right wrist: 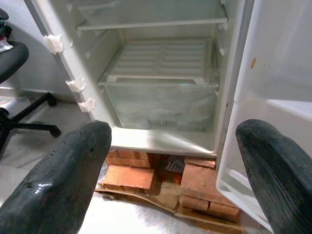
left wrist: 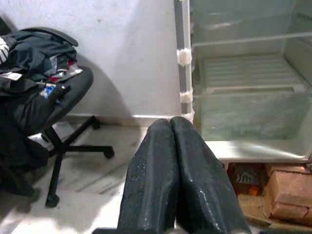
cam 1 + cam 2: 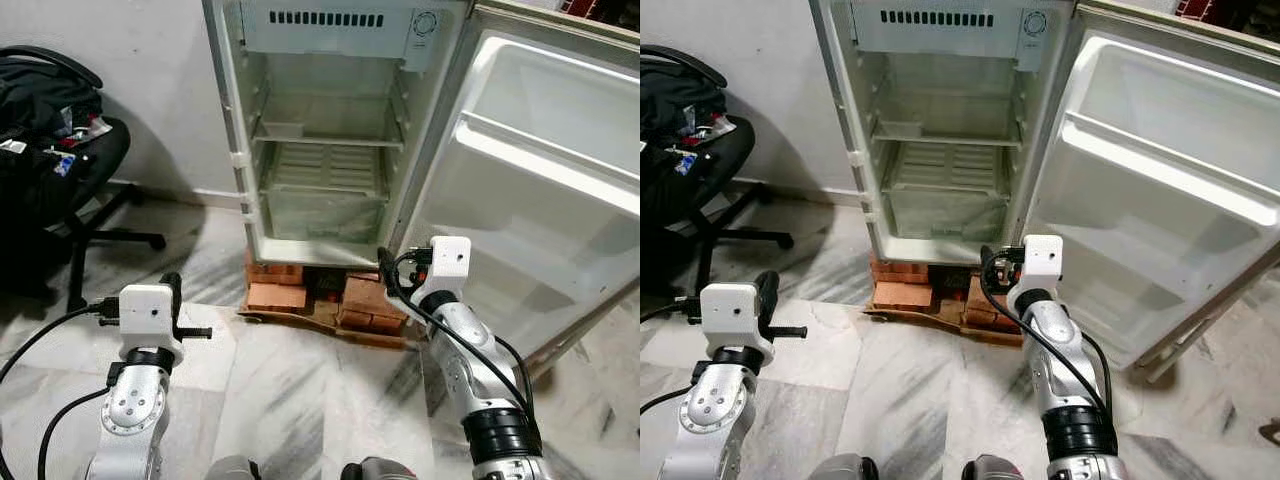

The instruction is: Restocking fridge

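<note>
Fridge (image 3: 330, 140) ahead of both claws, door (image 3: 540, 180) swung wide for loading. Right claw (image 1: 170, 161) spread, empty; left claw (image 2: 170, 170) closed, empty. Shelves bare.

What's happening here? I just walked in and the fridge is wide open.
The robot stands facing the open fridge, which sits on bricks; its shelves and door hold nothing. The left gripper is shut and the right gripper open, both raised toward the fridge and holding nothing. A chair piled with clothes stands to the left.
</note>
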`<state>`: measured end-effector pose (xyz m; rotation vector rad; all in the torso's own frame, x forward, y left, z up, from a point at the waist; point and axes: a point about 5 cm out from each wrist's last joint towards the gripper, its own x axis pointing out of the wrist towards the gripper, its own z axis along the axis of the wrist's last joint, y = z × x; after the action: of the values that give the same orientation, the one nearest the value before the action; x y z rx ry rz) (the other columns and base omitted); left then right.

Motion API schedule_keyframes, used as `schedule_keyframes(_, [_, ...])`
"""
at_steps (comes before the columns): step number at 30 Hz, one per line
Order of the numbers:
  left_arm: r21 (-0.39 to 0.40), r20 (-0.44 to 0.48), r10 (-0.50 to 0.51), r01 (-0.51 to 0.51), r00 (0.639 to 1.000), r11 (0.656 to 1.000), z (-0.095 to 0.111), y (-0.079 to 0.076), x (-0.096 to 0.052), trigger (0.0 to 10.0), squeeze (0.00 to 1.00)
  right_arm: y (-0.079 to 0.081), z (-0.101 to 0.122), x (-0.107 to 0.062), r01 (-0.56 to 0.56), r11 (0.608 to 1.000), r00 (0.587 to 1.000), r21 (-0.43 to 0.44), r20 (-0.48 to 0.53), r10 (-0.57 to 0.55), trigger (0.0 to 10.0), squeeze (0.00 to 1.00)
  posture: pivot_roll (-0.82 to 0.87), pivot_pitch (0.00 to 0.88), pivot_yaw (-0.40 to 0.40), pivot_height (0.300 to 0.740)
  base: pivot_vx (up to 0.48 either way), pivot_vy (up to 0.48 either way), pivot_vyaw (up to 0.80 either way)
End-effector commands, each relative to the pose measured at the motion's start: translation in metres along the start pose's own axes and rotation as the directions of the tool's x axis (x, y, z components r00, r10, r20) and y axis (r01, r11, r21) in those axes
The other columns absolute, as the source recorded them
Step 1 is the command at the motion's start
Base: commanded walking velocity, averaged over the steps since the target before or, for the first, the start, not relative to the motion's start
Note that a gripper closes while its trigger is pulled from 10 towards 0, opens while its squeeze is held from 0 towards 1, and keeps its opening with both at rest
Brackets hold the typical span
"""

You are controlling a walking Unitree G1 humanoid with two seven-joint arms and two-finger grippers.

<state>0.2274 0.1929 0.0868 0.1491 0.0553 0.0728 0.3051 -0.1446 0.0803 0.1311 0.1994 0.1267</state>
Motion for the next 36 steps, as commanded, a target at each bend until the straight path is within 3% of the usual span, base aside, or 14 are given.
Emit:
schedule_keyframes(1, [0.015, 0.004, 0.000, 0.000, 1.000, 1.000, 0.003, 0.001, -0.002, 10.0, 0.00, -0.010, 0.003, -0.003, 0.047, 0.999, 0.999, 0.003, 0.016, -0.047, 10.0, 0.00, 0.01, 0.069, -0.010, 0.735, 0.000, -0.240, 0.00])
schedule_keyframes(6, [0.019, 0.003, -0.008, 0.007, 1.000, 1.000, 0.003, 0.000, -0.001, 10.0, 0.00, -0.016, 0.002, -0.004, 0.086, 0.996, 0.996, 0.020, 0.020, -0.086, 10.0, 0.00, 0.00, 0.071, -0.007, 0.735, 0.000, -0.336, 0.00])
schedule_keyframes(10, [0.024, 0.003, -0.013, 0.013, 1.000, 1.000, 0.003, 0.000, 0.000, 10.0, 0.00, -0.012, 0.009, -0.006, 0.040, 0.998, 0.996, 0.044, 0.077, -0.043, 10.0, 0.00, 0.00, 0.074, -0.006, 0.735, 0.000, -0.374, 0.00])
schedule_keyframes(18, [0.029, 0.002, -0.023, 0.022, 1.000, 0.999, 0.003, -0.002, -0.001, 10.0, 0.00, -0.005, 0.009, -0.006, 0.000, 0.999, 0.997, 0.050, 0.073, -0.004, 10.0, 0.00, 0.01, 0.077, -0.007, 0.735, 0.000, -0.426, 0.00])
schedule_keyframes(22, [0.033, -0.004, -0.028, 0.028, 1.000, 0.999, 0.002, -0.003, -0.001, 10.0, 0.00, 0.007, 0.011, -0.006, -0.107, 0.994, 0.991, 0.012, 0.082, 0.106, 10.0, 0.00, 0.00, 0.076, -0.007, 0.735, 0.000, -0.458, 0.00])
schedule_keyframes(25, [0.036, 0.000, -0.029, 0.029, 1.000, 0.999, 0.003, -0.004, 0.000, 10.0, 0.00, 0.008, 0.007, -0.006, -0.123, 0.992, 0.991, 0.032, 0.062, 0.121, 10.0, 0.00, 0.00, 0.076, -0.007, 0.735, 0.000, -0.458, 0.00])
schedule_keyframes(29, [0.042, 0.002, -0.032, 0.032, 0.999, 0.999, 0.002, -0.003, -0.001, 10.0, 0.00, 0.027, -0.013, -0.014, -0.298, 0.954, 0.953, 0.038, -0.048, 0.299, 10.0, 0.00, 0.00, 0.078, -0.009, 0.735, 0.000, -0.469, 0.00])
schedule_keyframes(36, [0.048, -0.005, -0.032, 0.032, 0.999, 0.998, 0.000, -0.002, -0.003, 10.0, 0.00, 0.042, -0.023, -0.023, -0.442, 0.897, 0.888, 0.034, -0.122, 0.442, 10.0, 0.00, 0.01, 0.076, -0.014, 0.735, 0.000, -0.475, 0.00])
